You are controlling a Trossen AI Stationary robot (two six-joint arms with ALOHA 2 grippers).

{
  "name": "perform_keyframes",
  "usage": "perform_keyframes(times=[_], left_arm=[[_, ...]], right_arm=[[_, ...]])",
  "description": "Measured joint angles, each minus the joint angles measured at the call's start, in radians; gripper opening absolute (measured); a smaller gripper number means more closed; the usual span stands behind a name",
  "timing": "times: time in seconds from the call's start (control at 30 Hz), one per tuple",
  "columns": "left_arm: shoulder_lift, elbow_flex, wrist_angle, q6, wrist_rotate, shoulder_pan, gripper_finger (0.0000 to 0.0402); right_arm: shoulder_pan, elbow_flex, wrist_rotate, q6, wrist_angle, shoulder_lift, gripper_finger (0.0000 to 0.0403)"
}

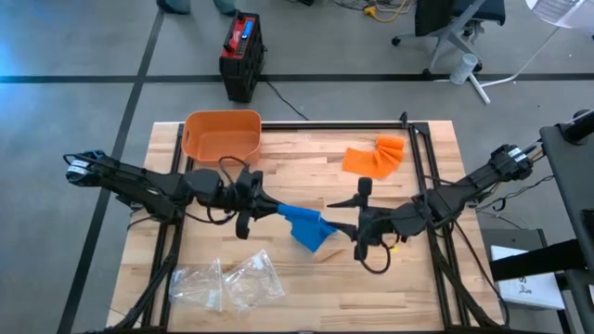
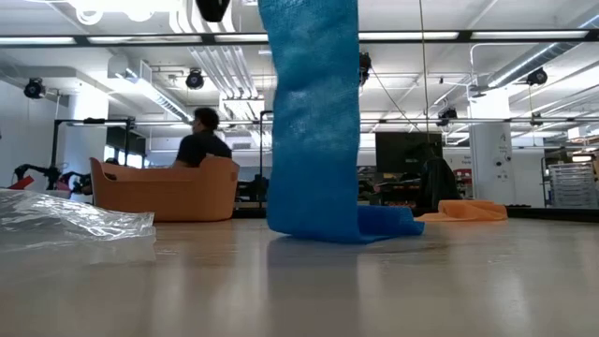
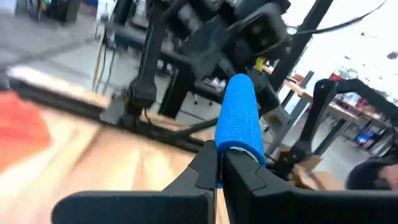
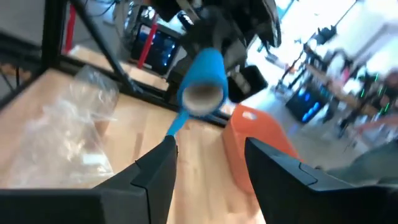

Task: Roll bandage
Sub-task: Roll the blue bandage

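Robotics lab, ceiling ducts [image 2: 225,65], office chair [image 1: 455,32], concrete floor [image 1: 74,56]

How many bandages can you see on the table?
2. The blue bandage is at the table's middle, held up by the left gripper. The orange bandage lies loose near the far right edge.

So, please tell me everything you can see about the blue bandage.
The blue bandage looks like soft, finely woven fabric, partly wound into a roll with a hollow core. The left gripper, shut, holds the roll above the table. A loose strip hangs down from it, and its end lies folded on the wood. The right gripper stands open in front of the roll, not touching it.
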Motion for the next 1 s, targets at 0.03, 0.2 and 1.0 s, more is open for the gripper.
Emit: perform_keyframes(times=[0.03,0.2,1.0], left_arm=[[0.002,-0.001,-0.010,-0.035,0.001,0.000,0.0000],[0.003,-0.001,-0.051,-0.154,0.002,0.001,0.0000],[0.003,-0.001,-0.053,-0.127,-0.028,0.006,0.0000]], right_arm=[[0.004,0.000,-0.001,-0.042,0.002,0.000,0.0183],[0.025,0.000,-0.001,-0.227,0.013,0.000,0.0183],[0.019,-0.151,-0.080,0.051,0.171,-0.093,0.0126]])
